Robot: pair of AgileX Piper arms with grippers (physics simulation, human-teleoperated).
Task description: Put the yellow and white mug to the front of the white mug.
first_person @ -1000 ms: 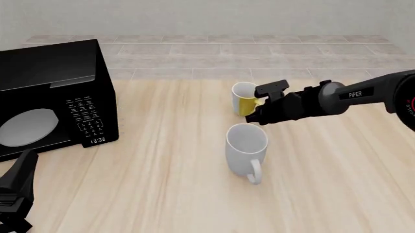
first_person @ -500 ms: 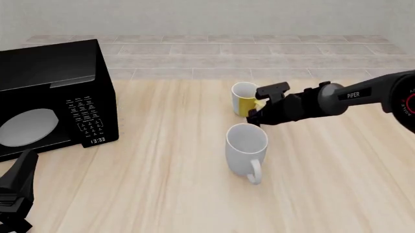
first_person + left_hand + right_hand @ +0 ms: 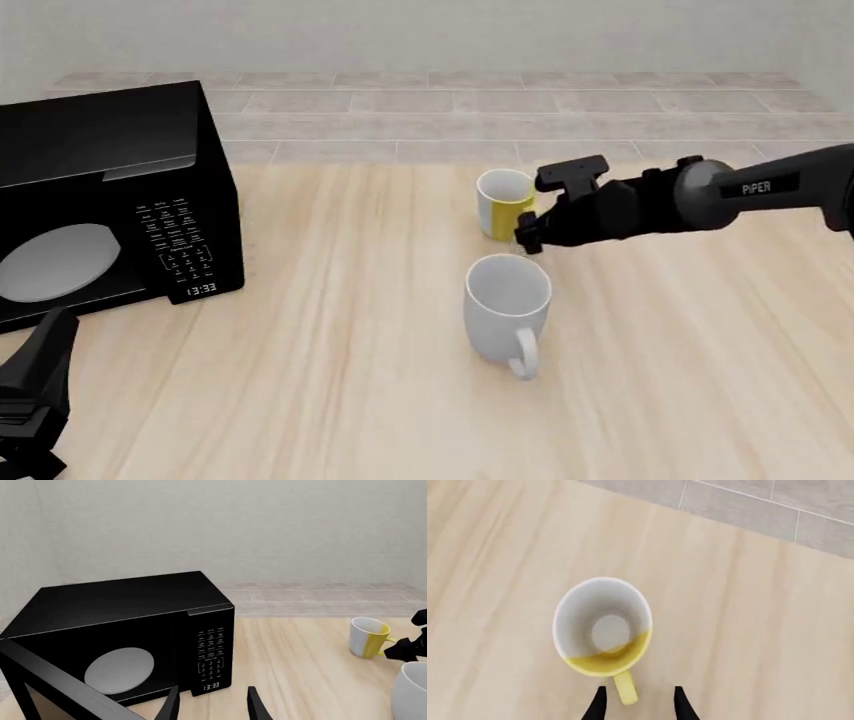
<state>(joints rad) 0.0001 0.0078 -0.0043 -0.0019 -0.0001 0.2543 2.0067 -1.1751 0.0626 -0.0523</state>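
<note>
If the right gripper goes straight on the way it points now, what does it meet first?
Most likely the yellow handle of the yellow and white mug. In the right wrist view the handle lies between the fingertips of the open right gripper, with the mug body just beyond. Depth is not fully clear.

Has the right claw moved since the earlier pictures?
Yes. In the front view the right claw has drawn back to the right, away from the microwave, its tips still beside the yellow and white mug.
</note>
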